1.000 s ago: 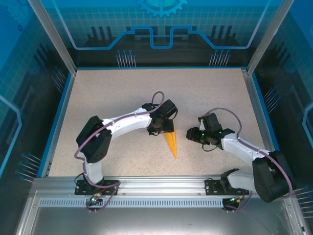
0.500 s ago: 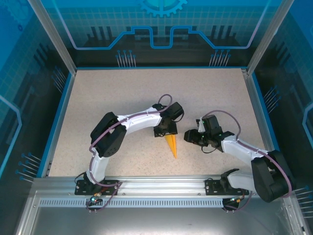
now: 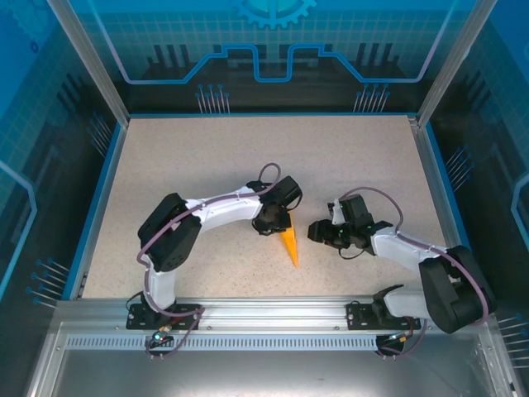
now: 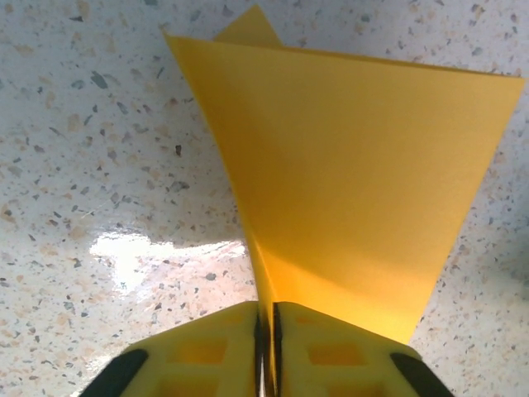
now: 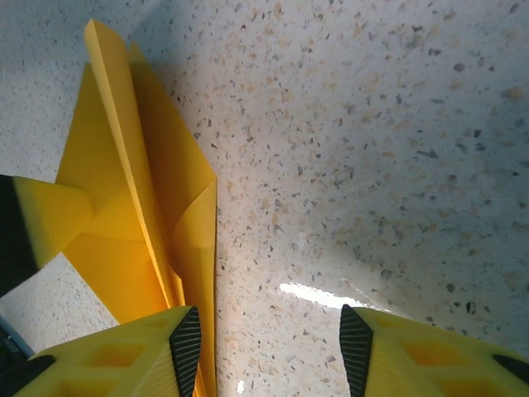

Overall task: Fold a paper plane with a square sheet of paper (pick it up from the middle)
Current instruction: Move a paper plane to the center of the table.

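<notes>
Nearest, at bottom of top view: alu rail [image 3: 264, 313] w/ both arm bases bolted on. White shells, black joints on left arm [image 3: 169, 240]; same build for right arm [image 3: 413, 252]. Beyond rail, table [image 3: 182, 165]: flat, pale beige, speckled stone-look, glossy enough for a light glare in both wrist views. Along table sides, blue trim [image 3: 99, 194]. At far corners, alu posts [image 3: 111, 87]. Behind, back wall [image 3: 273, 50] of blue tinted panels w/ printed line pattern + part of a gear graphic.

Roughly mid-table, nearer rail than back wall: paper plane [image 3: 290, 246]. Thin orange-yellow paper, slim dart, sharp creases, pointed tip toward rail, wide end away from it. From left wrist cam: smooth matte wings flaring out in a V from a central fold, lying against tabletop.

At wide end, left gripper [image 4: 266, 339]: yellow plastic fingers [image 4: 207, 360] pressed together, pinching plane's central fold, approx. paper thickness between them.

Just right of plane in top view, low over table, right gripper [image 5: 264, 331]: spread apart, black ribbed pads [image 5: 186, 337] facing each other across bare tabletop, nothing between. Plane just beside the left-in-picture finger in right wrist cam; contact or not, can't tell.
</notes>
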Available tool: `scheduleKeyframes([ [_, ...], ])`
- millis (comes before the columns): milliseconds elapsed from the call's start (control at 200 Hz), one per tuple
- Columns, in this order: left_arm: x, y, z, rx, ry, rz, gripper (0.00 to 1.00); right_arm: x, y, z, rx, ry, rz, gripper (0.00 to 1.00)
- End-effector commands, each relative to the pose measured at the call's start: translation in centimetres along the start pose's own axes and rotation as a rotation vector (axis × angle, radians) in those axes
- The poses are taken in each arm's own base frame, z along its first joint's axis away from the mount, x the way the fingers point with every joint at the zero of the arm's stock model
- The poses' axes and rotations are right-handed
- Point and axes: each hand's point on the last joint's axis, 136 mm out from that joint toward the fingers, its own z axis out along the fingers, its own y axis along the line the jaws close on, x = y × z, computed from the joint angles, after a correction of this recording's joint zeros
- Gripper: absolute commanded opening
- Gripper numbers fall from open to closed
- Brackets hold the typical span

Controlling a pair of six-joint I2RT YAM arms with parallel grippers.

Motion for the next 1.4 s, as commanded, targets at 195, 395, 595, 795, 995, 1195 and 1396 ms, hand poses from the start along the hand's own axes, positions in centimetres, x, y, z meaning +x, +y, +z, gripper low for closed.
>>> scheduleKeyframes([
  [195, -1.5, 0.2, -1.5, 0.209, -0.016, -0.032, 0.11, -0.3, 2.9, 1.1, -0.048, 0.040, -0.084, 0.55],
  [395, -2.0, 1.0, -2.0, 0.285, -0.050, -0.028, 0.12, -0.4, 3.8, 1.7, -0.062, 0.059, -0.095, 0.55],
  [595, -2.5, 1.2, -2.3, 0.389, -0.068, -0.021, 0.11, -0.5, 5.1, 1.7, -0.106, 0.066, -0.108, 0.55],
  [795, -2.6, 1.8, -1.9, 0.426, -0.058, -0.023, 0.11, -0.6, 7.4, 1.8, -0.201, 0.104, -0.123, 0.55],
  [995, -2.6, 2.1, -1.8, 0.425, -0.055, -0.032, 0.11, -0.4, 8.4, 2.7, -0.199, 0.140, -0.104, 0.55],
  [1195, -2.6, 2.2, -1.7, 0.419, -0.053, -0.035, 0.12, 1.2, 9.1, 4.7, -0.200, 0.194, -0.093, 0.55],
  [1396, -2.5, 2.2, -1.4, 0.413, -0.045, -0.043, 0.11, 2.0, 9.5, 5.8, -0.197, 0.210, -0.093, 0.50],
])
